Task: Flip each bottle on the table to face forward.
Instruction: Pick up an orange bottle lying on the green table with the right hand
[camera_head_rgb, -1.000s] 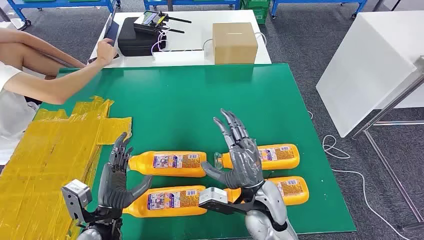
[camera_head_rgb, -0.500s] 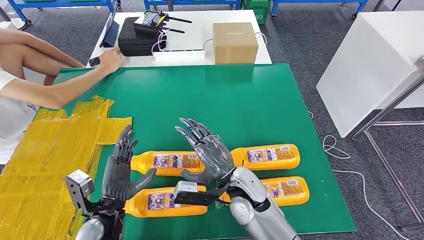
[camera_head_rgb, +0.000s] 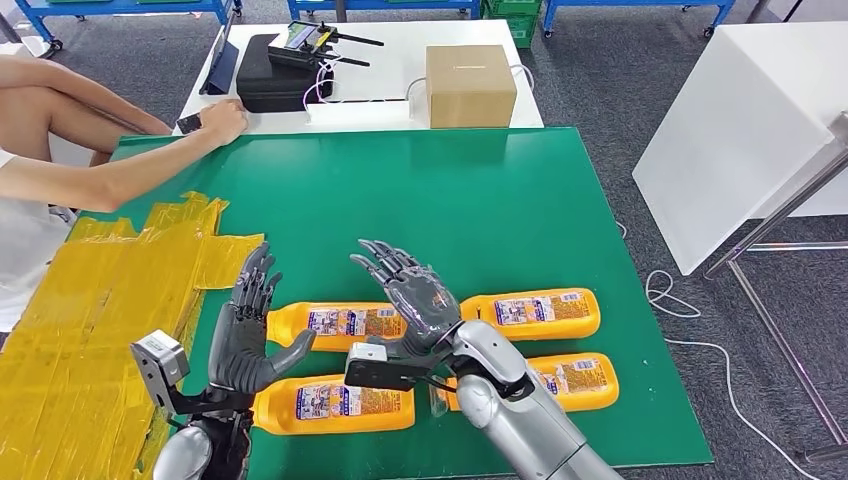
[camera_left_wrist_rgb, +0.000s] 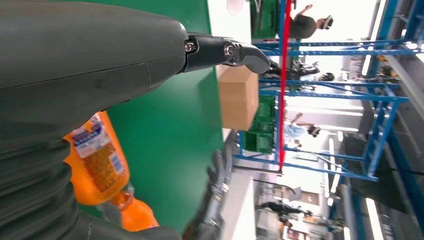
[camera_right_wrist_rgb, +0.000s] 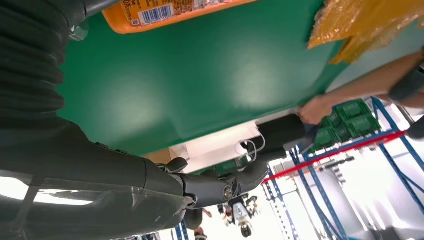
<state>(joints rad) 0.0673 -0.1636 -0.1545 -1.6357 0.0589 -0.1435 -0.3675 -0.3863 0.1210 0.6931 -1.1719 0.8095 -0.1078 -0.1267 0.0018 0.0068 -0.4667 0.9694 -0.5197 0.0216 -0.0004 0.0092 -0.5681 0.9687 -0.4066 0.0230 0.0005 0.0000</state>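
Several orange bottles lie on their sides on the green mat (camera_head_rgb: 500, 210), in two rows with labels up. The far row has a left bottle (camera_head_rgb: 335, 325) and a right bottle (camera_head_rgb: 540, 313). In the near row are a left bottle (camera_head_rgb: 335, 403) and a right bottle (camera_head_rgb: 580, 380). My left hand (camera_head_rgb: 250, 330) is raised, fingers spread, palm toward the far left bottle's cap end. Fingers apart and holding nothing, my right hand (camera_head_rgb: 415, 300) hovers over the gap between the far bottles. The left wrist view shows an orange bottle (camera_left_wrist_rgb: 97, 165); the right wrist view shows another (camera_right_wrist_rgb: 170, 12).
Yellow tape sheets (camera_head_rgb: 90, 300) cover the table left of the mat. A person's arm (camera_head_rgb: 120, 170) rests along the mat's far left corner. Behind the mat, a white table (camera_head_rgb: 370, 100) carries a cardboard box (camera_head_rgb: 470, 85) and a black case (camera_head_rgb: 275, 75). A white cabinet (camera_head_rgb: 740, 130) stands at the right.
My right hand swung left from above the far right bottle to the gap beside the far left bottle. My left hand rose slightly. The person's hand dropped from the tablet to the table.
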